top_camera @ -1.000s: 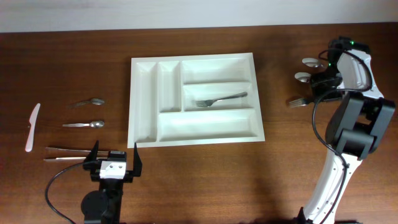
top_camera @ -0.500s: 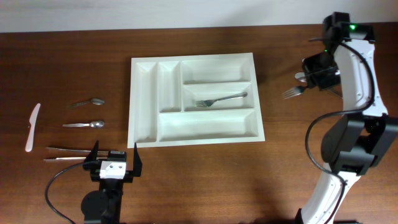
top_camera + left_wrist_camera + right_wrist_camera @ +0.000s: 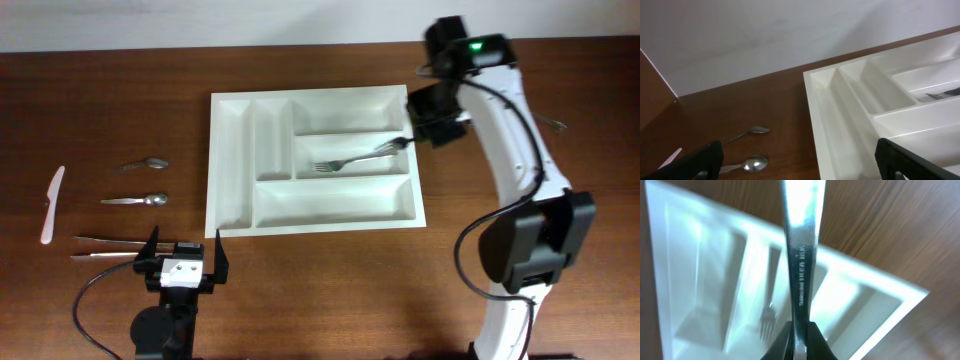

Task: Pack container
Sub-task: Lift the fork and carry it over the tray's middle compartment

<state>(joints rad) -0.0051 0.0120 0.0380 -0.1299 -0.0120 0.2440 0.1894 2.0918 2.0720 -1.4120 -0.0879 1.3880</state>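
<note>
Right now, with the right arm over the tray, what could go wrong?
1. The right gripper pinches the held utensil with most of its length sticking out, so it could pivot or slip.
2. From overhead it sits about at the right rim of the container; a release here might hit the rim or land outside.
3. A fork lies in the middle compartment; the new piece may land across it.

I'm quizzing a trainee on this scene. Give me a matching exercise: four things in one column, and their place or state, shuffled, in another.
1. white knife
2. lying fork
3. held fork
4. left gripper

A. open wide
B. in the shut right gripper
C. far left on the table
D. in the container's middle long compartment

Pairs: 1-C, 2-D, 3-B, 4-A
</note>
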